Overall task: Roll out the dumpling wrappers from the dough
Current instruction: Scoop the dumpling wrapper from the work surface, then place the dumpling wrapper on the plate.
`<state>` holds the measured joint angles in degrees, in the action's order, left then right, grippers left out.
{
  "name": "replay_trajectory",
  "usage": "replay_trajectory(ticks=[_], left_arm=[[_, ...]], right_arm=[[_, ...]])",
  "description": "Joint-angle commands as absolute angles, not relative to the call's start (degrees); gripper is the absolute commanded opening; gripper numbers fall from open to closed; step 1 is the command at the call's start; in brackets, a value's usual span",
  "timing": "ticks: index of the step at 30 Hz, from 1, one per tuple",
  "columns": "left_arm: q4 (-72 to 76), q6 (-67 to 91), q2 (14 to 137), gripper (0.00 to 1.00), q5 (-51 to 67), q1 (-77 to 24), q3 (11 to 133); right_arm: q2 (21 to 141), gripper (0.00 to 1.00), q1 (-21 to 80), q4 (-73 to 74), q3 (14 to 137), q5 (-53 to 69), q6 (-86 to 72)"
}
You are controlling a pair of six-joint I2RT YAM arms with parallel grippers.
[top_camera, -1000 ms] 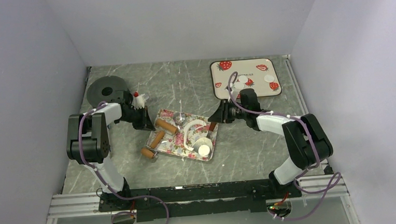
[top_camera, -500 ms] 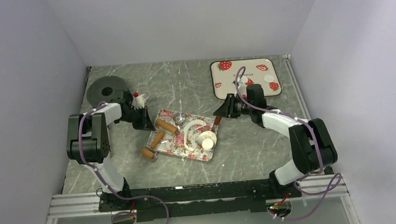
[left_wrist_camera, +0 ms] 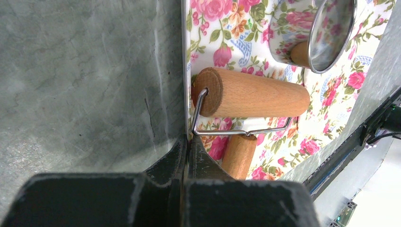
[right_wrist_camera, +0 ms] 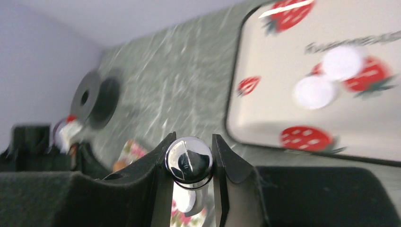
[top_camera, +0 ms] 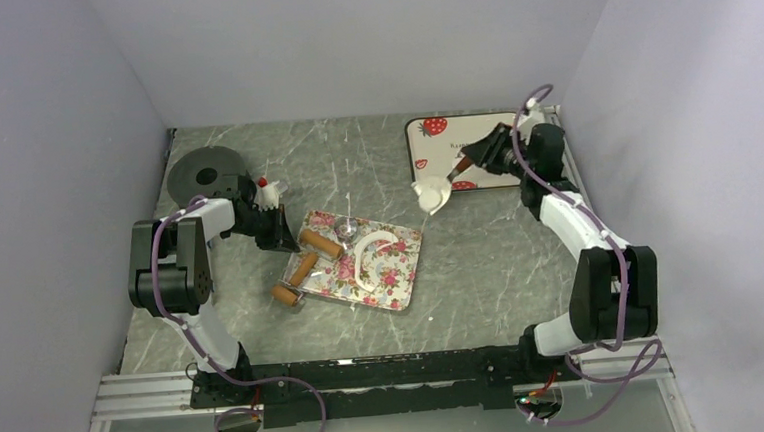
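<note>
Chrome glints between the right gripper's (right_wrist_camera: 190,142) fingers, which pinch the handle end (right_wrist_camera: 189,163) of a brown-handled utensil (top_camera: 460,161). Its head carries a white disc (top_camera: 431,195) just off the strawberry tray (top_camera: 446,147), where three dumpling wrappers (right_wrist_camera: 314,92) lie. We should keep the head level and lower it over bare tray. The left gripper's (left_wrist_camera: 188,142) fingers are pressed together at the floral tray's (top_camera: 402,275) rim.
</note>
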<state>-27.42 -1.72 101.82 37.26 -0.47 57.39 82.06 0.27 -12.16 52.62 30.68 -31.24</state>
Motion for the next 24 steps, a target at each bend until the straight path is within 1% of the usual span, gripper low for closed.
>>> replay_trajectory(ticks=[1, 7, 11, 16, 19, 24], left_arm=[[-25.89, -1.22, 99.20, 0.00, 42.17, -0.44, 57.58], [-25.65, -1.40, 99.75, 0.00, 42.12, -0.40, 57.52], [-25.55, -1.49, 100.19, 0.00, 42.04, -0.35, 57.52], [-25.67, -1.56, 100.93, 0.00, 42.31, -0.26, 57.83], [-25.70, -1.75, 100.37, 0.00, 42.20, -0.19, 57.61], [-25.64, -1.75, 100.15, 0.00, 42.62, -0.18, 57.63]], right_arm=[[83.33, 0.00, -2.41, -20.97, 57.45, 16.46, -31.67], [94.05, 0.00, -2.10, -24.42, 66.94, 9.22, -28.06], [100.35, 0.00, -1.26, -27.27, 71.16, 8.42, -26.06], [108.54, 0.00, 3.84, -22.92, 81.68, 7.60, -16.22], [111.01, 0.00, 5.91, -22.84, 83.94, 4.55, -9.43], [115.12, 0.00, 6.59, -20.71, 86.71, 5.79, -1.08]])
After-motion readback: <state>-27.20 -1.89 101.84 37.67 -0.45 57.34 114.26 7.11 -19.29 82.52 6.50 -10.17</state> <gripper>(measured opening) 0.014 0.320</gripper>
